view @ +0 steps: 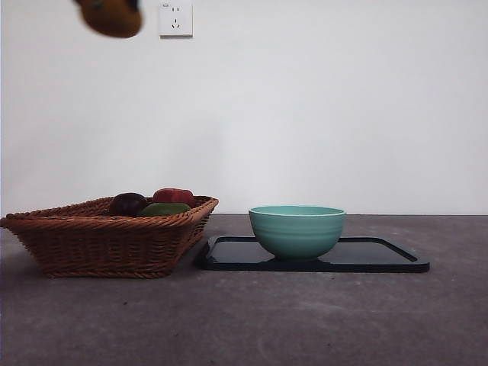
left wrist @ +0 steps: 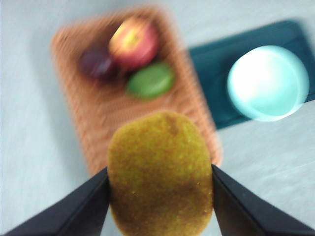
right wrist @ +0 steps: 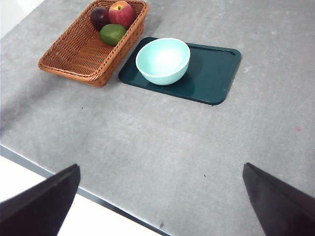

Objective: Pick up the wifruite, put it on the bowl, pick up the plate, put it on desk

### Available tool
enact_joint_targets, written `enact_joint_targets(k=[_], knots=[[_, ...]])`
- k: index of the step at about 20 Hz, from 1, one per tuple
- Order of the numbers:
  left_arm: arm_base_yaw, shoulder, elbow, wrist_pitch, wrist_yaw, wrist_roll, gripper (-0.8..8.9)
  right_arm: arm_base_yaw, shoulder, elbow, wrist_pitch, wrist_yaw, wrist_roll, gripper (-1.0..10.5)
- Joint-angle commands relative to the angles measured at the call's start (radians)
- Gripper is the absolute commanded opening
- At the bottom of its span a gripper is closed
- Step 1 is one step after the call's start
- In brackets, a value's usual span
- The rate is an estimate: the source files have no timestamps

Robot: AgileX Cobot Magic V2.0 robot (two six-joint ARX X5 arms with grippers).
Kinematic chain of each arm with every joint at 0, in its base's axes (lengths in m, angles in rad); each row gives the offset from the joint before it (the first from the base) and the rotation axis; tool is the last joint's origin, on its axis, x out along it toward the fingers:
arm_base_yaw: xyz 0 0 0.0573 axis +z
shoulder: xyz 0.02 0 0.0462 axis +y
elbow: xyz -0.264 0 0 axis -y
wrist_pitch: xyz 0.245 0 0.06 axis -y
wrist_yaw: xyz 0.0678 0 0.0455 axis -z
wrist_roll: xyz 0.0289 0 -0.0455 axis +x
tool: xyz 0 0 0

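A wicker basket (view: 107, 236) is sitting on the desk (view: 305, 320), holding three fruits bunched at one end: a dark purple plum (right wrist: 99, 16), a red and yellow apple (right wrist: 121, 13) and a green avocado-like fruit (right wrist: 113, 34). The rest of the basket floor is showing bare weave. Just beside the basket, a dark teal rectangular tray (right wrist: 211, 73) is lying flat, and the mint-green bowl (view: 297, 230) is standing upright on the end of it nearer the basket. The bowl's inside is showing nothing but its pale glaze.

The left gripper (left wrist: 160, 189) is grasping the wifruite (left wrist: 160, 172), its two black jaws pressing against either side of the brownish, speckled fruit. It is hanging high in the air above the basket; in the front view the fruit is showing only at the top edge, close to a white wall socket (view: 175, 18).

The right gripper (right wrist: 162, 196) is hovering over the near edge of the desk, well apart from the tray, its jaws spread wide and holding nothing.
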Motion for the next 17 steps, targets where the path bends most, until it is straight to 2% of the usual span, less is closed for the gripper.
enact_joint_targets(k=[1, 3, 10, 17], knots=[[0.029, -0.009, -0.076, -0.043, -0.002, -0.042, 2.76, 0.005, -0.001, 0.010, -0.075, -0.002, 0.011, 5.4], [0.040, -0.015, -0.167, 0.023, -0.002, -0.075, 2.76, 0.005, -0.001, 0.010, -0.075, -0.002, 0.011, 5.4], [0.040, -0.009, -0.539, 0.446, -0.002, -0.297, 2.76, 0.005, -0.001, 0.010, -0.075, -0.001, 0.010, 5.4], [0.039, 0.057, -0.672, 0.604, -0.003, -0.305, 2.76, 0.005, -0.001, 0.010, -0.075, 0.002, 0.005, 5.4]])
